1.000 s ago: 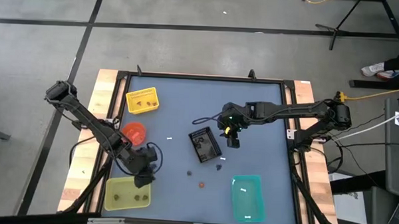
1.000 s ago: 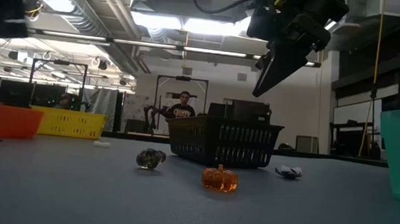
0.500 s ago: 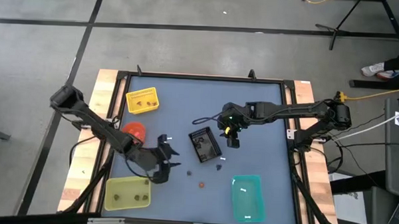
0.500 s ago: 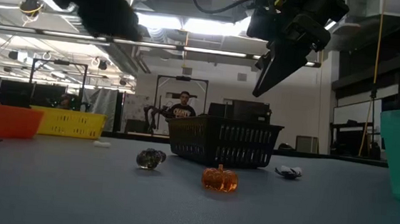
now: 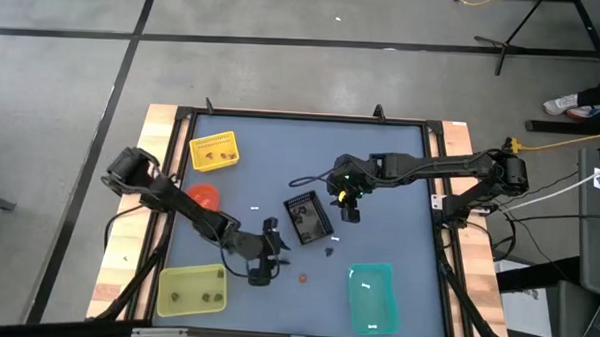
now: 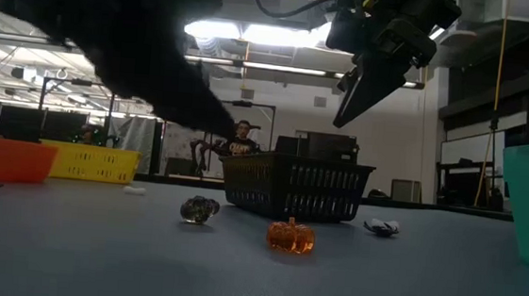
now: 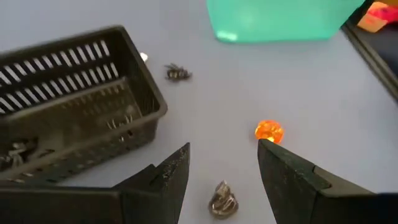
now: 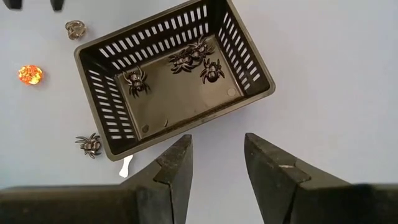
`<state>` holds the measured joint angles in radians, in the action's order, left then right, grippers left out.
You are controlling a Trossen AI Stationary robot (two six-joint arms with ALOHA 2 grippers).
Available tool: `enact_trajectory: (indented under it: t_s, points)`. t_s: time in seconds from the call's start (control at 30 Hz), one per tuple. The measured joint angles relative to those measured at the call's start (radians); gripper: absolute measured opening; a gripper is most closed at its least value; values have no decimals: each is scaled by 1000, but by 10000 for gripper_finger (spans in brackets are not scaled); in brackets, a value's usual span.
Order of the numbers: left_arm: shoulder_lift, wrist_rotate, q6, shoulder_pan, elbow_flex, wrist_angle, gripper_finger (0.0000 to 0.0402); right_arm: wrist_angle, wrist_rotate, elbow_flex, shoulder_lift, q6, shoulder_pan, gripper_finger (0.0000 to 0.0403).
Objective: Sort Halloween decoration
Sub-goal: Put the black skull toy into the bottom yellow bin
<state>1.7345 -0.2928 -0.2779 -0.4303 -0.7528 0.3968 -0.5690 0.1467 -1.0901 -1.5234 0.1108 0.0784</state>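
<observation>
The left arm has swung away from the yellow-green plastic tray [image 5: 190, 291] at the tabletop's near left corner and now reaches toward the middle of the near edge. Its left gripper [image 5: 264, 260] hangs empty with jaws partly open, just beside a small dull metallic trinket [image 7: 222, 200] and close to a tiny translucent orange pumpkin [image 7: 269, 131]. In my judgement a drop-off at that tray is done and the next pick is starting, with one of these two loose pieces as the target.

Further left, near the far left corner, sit the yellow slotted basket [image 5: 212, 152] and, nearer along the left edge, the round orange bowl [image 5: 202, 198]; a small white piece [image 5: 256, 207] lies on open tabletop between the bowl and the black slotted basket [image 8: 174, 81]. That black basket stands about mid-tabletop and holds several black plastic spiders [image 8: 189, 59]. One more black spider [image 8: 90, 144] lies outside it, just beside its wall, with a small white bit [image 8: 126, 166] near it.

The right gripper [image 5: 348, 204] has not moved: it hovers above the tabletop just right of the black basket, jaws partly apart and holding nothing.

The teal plastic bin [image 5: 372, 295] sits by the near edge, right of centre. Between it and the yellow-green tray the surface is bare except for the two trinkets, so the left gripper has room to descend; the black basket's wall is the nearest obstacle. The right half of the tabletop beyond the basket is open.
</observation>
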Motion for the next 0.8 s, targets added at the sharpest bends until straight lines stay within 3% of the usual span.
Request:
enact_trajectory:
  t_s: [0.47, 0.8]
  points:
    - [156, 22, -8, -3, 1, 18, 173, 0, 0, 0, 0, 0, 0, 144]
    - [171, 25, -8, -6, 0, 19, 147, 0, 0, 0, 0, 2, 0, 144]
